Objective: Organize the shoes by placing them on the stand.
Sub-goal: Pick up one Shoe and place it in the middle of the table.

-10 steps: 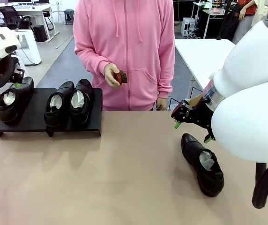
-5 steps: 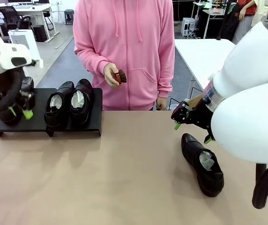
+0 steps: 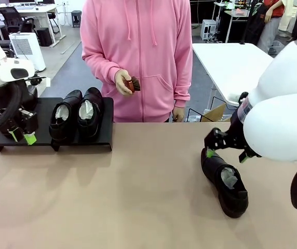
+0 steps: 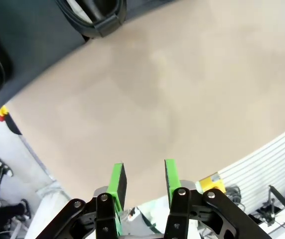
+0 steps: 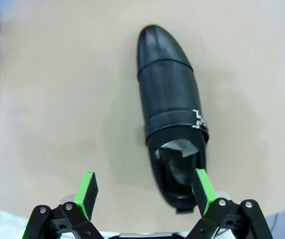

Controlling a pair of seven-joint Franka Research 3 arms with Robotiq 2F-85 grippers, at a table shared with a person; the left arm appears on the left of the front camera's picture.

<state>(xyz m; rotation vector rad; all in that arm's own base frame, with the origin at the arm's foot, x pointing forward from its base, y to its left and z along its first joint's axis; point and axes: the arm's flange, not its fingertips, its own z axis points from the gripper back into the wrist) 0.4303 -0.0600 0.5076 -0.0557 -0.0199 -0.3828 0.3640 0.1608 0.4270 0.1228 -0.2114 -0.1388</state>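
While two shoes (image 3: 77, 118) crowd the stand's (image 3: 105, 139) right end, both grippers (image 3: 22, 136) (image 3: 225, 153) hang spread and empty.

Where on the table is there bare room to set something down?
The tabletop is bare between the stand and the lone shoe. The stand's right half holds two shoes; the left end effector crowds its left end.

Wide bare tabletop (image 3: 127, 197) lay open between the stand (image 3: 39, 136) and the lone shoe (image 3: 224, 181), while the left gripper (image 3: 22, 136) blocked the stand's left end, two shoes (image 3: 77, 115) filled its right half, and the right gripper (image 3: 226, 154) hung wide-jawed just over that lone shoe.
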